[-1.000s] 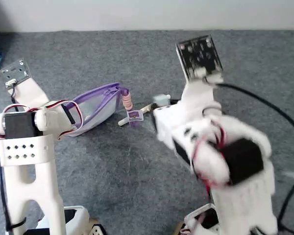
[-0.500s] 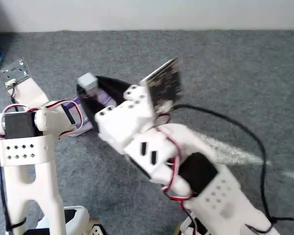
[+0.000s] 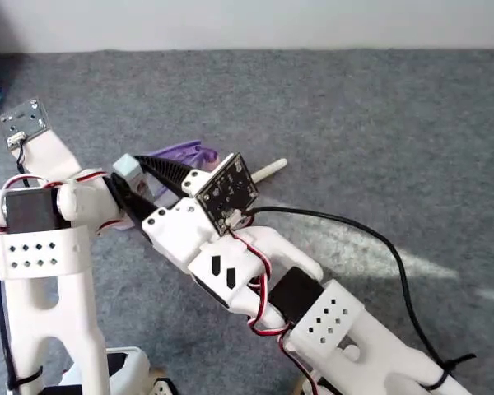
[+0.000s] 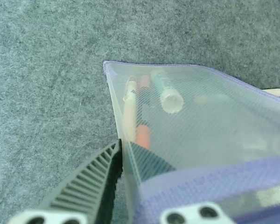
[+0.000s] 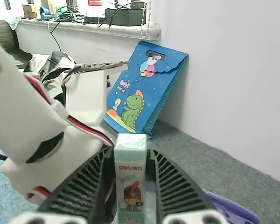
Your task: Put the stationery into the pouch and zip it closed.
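Grey, carpet-like cloth (image 3: 379, 123) covers the table, with a pale wall behind it and a blue dinosaur gift bag (image 5: 142, 91) leaning against that wall. The left arm stands at the left of the high view. The left gripper (image 4: 122, 148) is pressed together on one end edge of the pouch (image 4: 200, 121), a see-through mesh bag with purple trim lying on the cloth. Through its wall show an orange pen (image 4: 142, 135) and a green marker (image 4: 165, 91). The right arm stretches across toward the left arm. The right gripper (image 5: 129, 156) pinches a mint-green block (image 5: 130, 182) upright between its ribbed fingers, above the table, just beside the left arm and near the pouch. A white stick (image 3: 267, 170) lies on the cloth near the pouch's other end.
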